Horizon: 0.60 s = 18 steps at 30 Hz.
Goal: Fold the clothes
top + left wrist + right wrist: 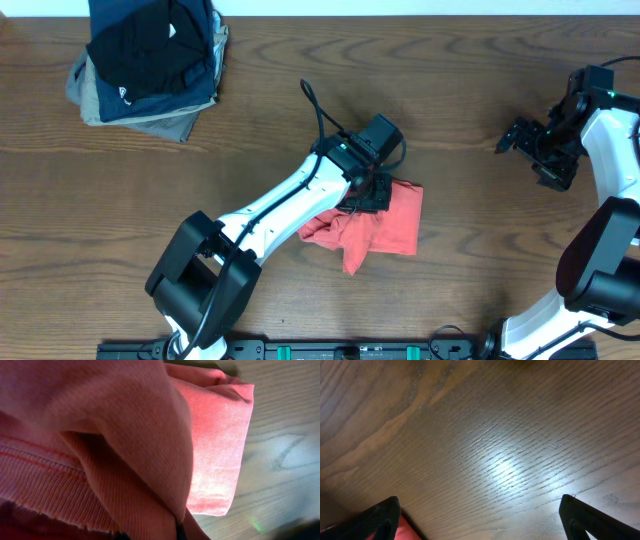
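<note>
The shirt [390, 228] lies bunched, partly folded, at the middle of the table [460, 80]. The left gripper [368, 192] is nearly closed, pinching its cloth. The right gripper [535, 152] hangs wide open and empty, well apart. A fold seems underway; the next move likely calls for carrying the held edge across and laying it flat.

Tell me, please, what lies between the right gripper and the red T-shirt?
Only bare wooden table, as the overhead view shows; the right gripper hangs open, apart from the T-shirt.
</note>
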### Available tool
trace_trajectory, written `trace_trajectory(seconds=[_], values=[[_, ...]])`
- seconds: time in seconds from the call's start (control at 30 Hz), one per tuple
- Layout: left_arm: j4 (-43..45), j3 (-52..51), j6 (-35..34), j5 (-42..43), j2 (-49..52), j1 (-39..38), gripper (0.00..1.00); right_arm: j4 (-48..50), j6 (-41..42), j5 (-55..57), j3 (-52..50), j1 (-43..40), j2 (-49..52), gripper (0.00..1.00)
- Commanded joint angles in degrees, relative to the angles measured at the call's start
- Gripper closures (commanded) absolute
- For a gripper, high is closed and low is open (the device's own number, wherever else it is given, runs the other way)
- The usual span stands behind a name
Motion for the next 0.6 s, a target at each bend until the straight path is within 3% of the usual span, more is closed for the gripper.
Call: trace_trajectory(seconds=[0.0, 0.23, 0.57], values=[[0.0, 2.2, -0.3, 1.1, 0.0, -0.4, 0.94, 0.0, -0.9, 0.2, 0.7, 0.0, -0.5, 0.01], [-3.8, 3.5, -0.3, -6.2, -2.9, -0.4, 0.94, 0.0, -0.9, 0.2, 0.7, 0.0, -0.5, 0.01], [-3.5, 3.3, -2.7, -9.9, -3.0, -3.9, 0.94, 0.0, -0.9, 0.2, 0.7, 0.0, -0.5, 0.01]])
